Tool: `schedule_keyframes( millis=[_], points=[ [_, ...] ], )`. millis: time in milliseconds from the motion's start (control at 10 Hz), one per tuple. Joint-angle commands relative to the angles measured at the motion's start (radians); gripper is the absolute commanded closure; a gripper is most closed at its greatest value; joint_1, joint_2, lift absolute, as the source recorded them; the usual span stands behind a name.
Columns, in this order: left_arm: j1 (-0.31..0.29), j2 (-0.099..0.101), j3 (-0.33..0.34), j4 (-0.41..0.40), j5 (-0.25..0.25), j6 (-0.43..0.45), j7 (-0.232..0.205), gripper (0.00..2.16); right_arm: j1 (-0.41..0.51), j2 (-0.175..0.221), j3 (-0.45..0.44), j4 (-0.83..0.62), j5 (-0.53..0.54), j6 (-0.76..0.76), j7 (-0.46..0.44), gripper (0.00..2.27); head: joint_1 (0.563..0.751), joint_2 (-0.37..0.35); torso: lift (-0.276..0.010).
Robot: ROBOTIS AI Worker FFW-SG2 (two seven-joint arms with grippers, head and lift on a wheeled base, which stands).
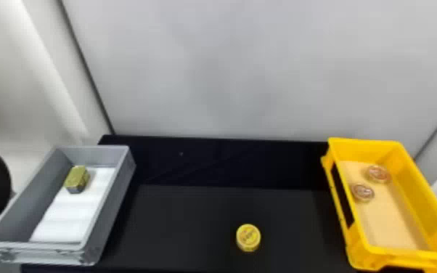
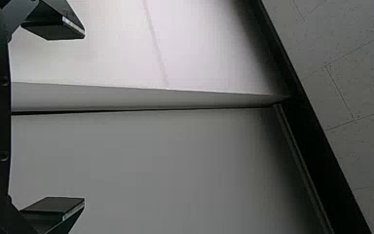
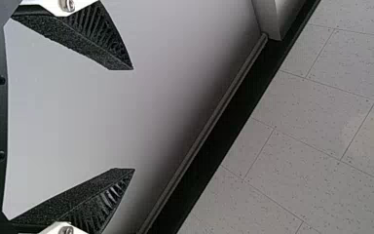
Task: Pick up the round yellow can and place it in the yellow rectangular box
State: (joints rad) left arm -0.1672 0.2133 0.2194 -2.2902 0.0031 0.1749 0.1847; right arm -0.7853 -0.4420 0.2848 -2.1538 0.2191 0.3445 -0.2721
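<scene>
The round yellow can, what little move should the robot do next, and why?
Probably bring the open right end effector toward the round yellow can: it stands on the black table, outside the yellow rectangular box on the robot's right.

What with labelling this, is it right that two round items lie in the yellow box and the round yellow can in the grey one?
Not in the grey box: the head view shows the round yellow can on the black table.

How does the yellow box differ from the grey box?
The yellow box stands on the robot's right, the grey box on its left. The yellow box holds two round items on a tan lining; the grey box, one greenish block on a white lining. Both are rectangular and open on top.
</scene>
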Motion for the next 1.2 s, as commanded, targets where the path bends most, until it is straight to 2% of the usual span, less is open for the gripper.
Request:
schedule_keyframes(
  millis=[0, 200, 300, 400, 500, 600, 700, 800, 900, 1000, 1100],
  points=[
    [0.002, 0.0, 0.0, 0.0, 0.0, 0.0, 0.003, 0.08, 0.009, 0.002, -0.001, -0.001, -0.041, 0.053, -0.001, 0.0, 0.694, 0.054, -0.003],
    [0.002, -0.002, -0.002, 0.0, -0.002, 0.0, 0.003, 0.08, 0.057, 0.02, -0.007, -0.021, -0.167, 0.191, -0.065, 0.0, 0.694, 0.054, -0.003],
    [0.0, -0.002, -0.005, 0.0, -0.002, 0.002, 0.003, 0.08, 0.083, 0.042, -0.004, -0.021, -0.202, 0.269, -0.084, 0.04, 0.694, 0.054, -0.003],
    [0.002, -0.002, -0.005, 0.0, -0.003, 0.002, 0.003, 0.08, 0.109, 0.088, -0.015, -0.037, -0.244, 0.44, -0.087, 0.03, 0.694, 0.054, -0.003],
    [0.002, -0.002, -0.005, 0.0, -0.002, 0.006, 0.003, 0.08, 0.101, 0.152, -0.051, -0.054, -0.248, 0.694, -0.021, 0.03, 0.694, 0.054, -0.003],
    [0.0, -0.005, -0.009, 0.0, -0.003, 0.006, 0.003, 0.08, 0.066, 0.215, -0.081, -0.037, -0.078, 0.94, 0.283, 0.03, 0.694, 0.054, -0.003],
    [0.0, -0.008, -0.012, 0.0, -0.003, 0.006, 0.003, 0.08, 0.046, 0.217, -0.035, 0.003, 0.135, 1.069, 0.602, 0.03, 0.694, 0.054, -0.003],
    [0.006, -0.011, -0.011, 0.0, -0.002, 0.006, 0.003, 0.08, 0.047, 0.209, 0.016, 0.066, 0.352, 1.117, 0.93, 0.03, 0.694, 0.054, -0.003],
    [0.009, -0.012, -0.011, -0.002, 0.0, 0.006, 0.003, 0.08, 0.075, 0.206, 0.03, 0.121, 0.465, 1.107, 1.153, 0.03, 0.694, 0.054, -0.003],
    [0.011, -0.015, -0.012, -0.002, 0.002, 0.008, 0.003, 0.08, 0.118, 0.209, 0.028, 0.146, 0.499, 1.101, 1.239, 0.03, 0.694, 0.054, -0.003],
    [0.014, -0.017, -0.015, -0.002, 0.003, 0.006, 0.003, 0.08, 0.161, 0.207, 0.027, 0.167, 0.501, 1.1, 1.271, 0.03, 0.694, 0.054, -0.003]
  ],
)
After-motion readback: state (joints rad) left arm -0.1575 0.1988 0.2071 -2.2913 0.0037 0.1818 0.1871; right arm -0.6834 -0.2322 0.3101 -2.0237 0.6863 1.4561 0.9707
